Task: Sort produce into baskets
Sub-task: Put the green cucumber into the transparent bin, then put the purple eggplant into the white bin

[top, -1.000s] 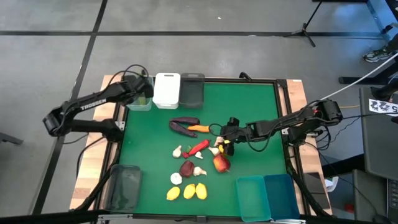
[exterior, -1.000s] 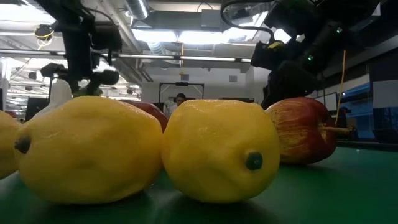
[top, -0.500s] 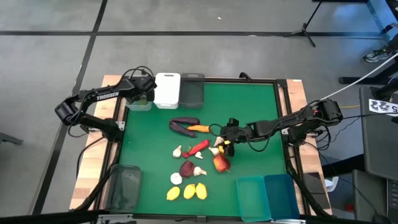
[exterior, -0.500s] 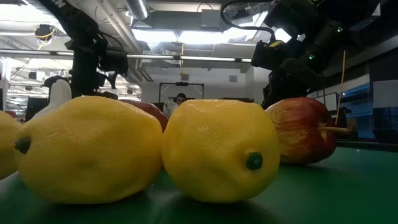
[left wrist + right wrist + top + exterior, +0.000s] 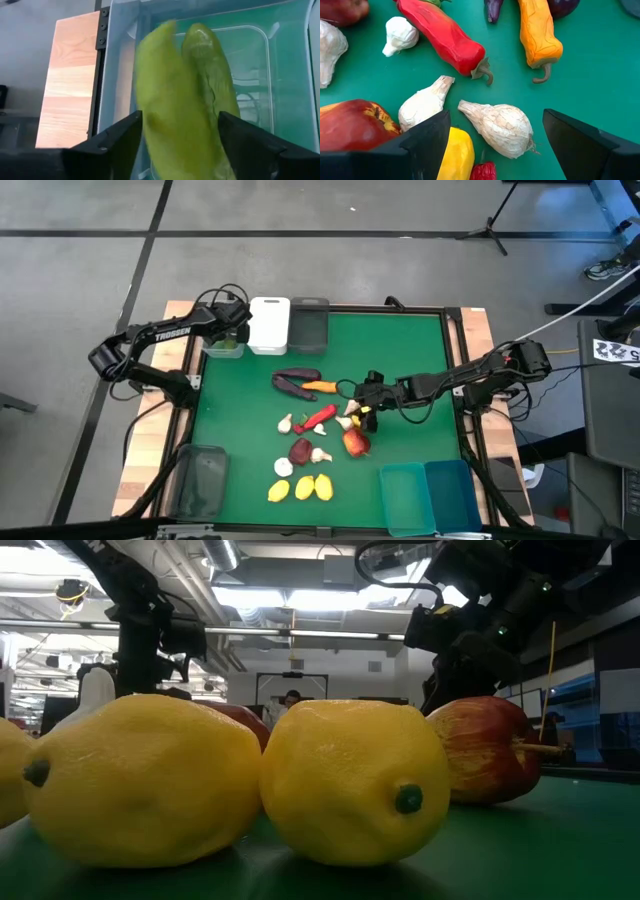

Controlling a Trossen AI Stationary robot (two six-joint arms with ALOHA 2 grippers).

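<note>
Green table (image 5: 400,350) mat, pale wood edge; 2 green cucumbers (image 5: 200,95) in clear bin (image 5: 280,55); red chili (image 5: 445,37), orange pepper (image 5: 537,32), white garlic (image 5: 497,127), yellow lemons (image 5: 350,780), red apple (image 5: 490,750), teal bins (image 5: 430,495), white bin (image 5: 268,325), black pincer (image 5: 495,150) w/ dark fingers

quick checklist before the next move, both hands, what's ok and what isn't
1. Left hand over the clear basket at the table's far left corner: ok.
2. Cucumber between the left hand's open fingers, above a second cucumber in the basket: ok.
3. Cucumber fully released: cannot tell, it is blurred.
4. Right hand open and empty above the pile mid-table: ok.
5. Garlic bulb lies between its fingers: ok.
6. Room to close: not ok, a yellow pepper and another garlic bulb crowd it.
</note>
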